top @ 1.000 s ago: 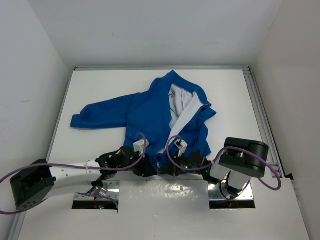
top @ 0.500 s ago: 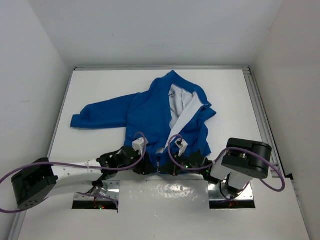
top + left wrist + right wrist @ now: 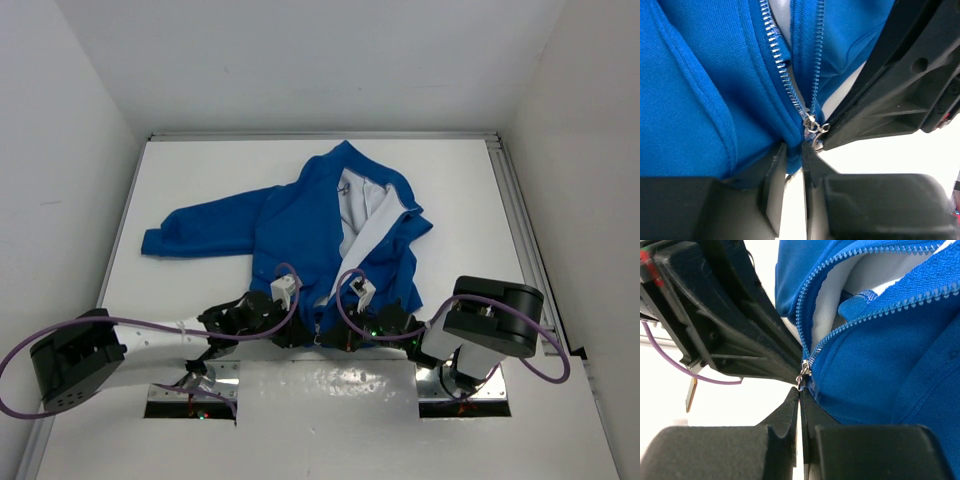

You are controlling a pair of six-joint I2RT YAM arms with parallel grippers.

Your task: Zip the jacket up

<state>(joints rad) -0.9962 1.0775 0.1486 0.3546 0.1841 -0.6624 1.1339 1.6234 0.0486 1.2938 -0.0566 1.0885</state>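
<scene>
The blue jacket (image 3: 300,225) lies flat on the white table, collar at the far side, front open and showing white lining (image 3: 362,225). Both grippers meet at its near hem. My left gripper (image 3: 300,331) (image 3: 794,150) pinches the blue hem fabric (image 3: 790,162) just below the zipper slider (image 3: 811,125). My right gripper (image 3: 327,336) (image 3: 801,390) is shut, with the small metal zipper pull (image 3: 802,376) caught at its fingertips. The two rows of zipper teeth (image 3: 850,325) spread apart above the slider.
An aluminium rail (image 3: 520,240) runs along the table's right edge. White walls close in the left, right and far sides. Purple cables (image 3: 350,300) loop over both wrists. A shiny plate (image 3: 330,385) lies between the arm bases.
My left gripper slid slightly right to the hem and its jaws closed from partly open onto the fabric. The right gripper stayed shut in place.
</scene>
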